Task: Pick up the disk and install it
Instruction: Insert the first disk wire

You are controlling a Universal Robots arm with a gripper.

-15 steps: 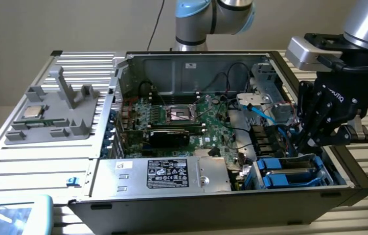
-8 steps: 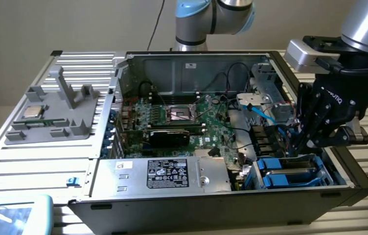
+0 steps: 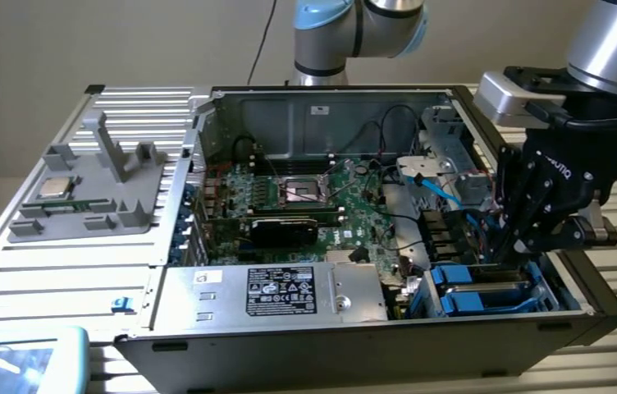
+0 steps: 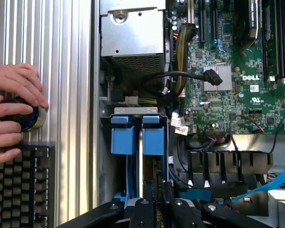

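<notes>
Reaching down w/ gripper into the drive bay, approx 4 o'clock of the case in ext. view. Hanging above it at 1–2 o'clock: silver arm.

Sitting inside that bay, right under the gripper: the disk, blue carrier showing round a grey top. In wrist view, looking down on the disk, w/ blue end tabs facing the camera, gripper at its other end and the bay's metal rim just beyond the tabs.

Not managing to tell jaw state from either view: clenched on the disk or merely against it, can't say.

Lying at 6 o'clock of the case, just beside the bay: silver box w/ black label. Sitting mid-case: green mobo. Running from approx 2 o'clock down towards the bay: blue cable.

Standing at 9 o'clock, outside the case on the slatted table: grey fixture, carrying a small square chip.

Also in wrist view, resting on a round knob: a person's hand, w/ a black keyboard just beside it, both on the table and well apart from the bay.
</notes>
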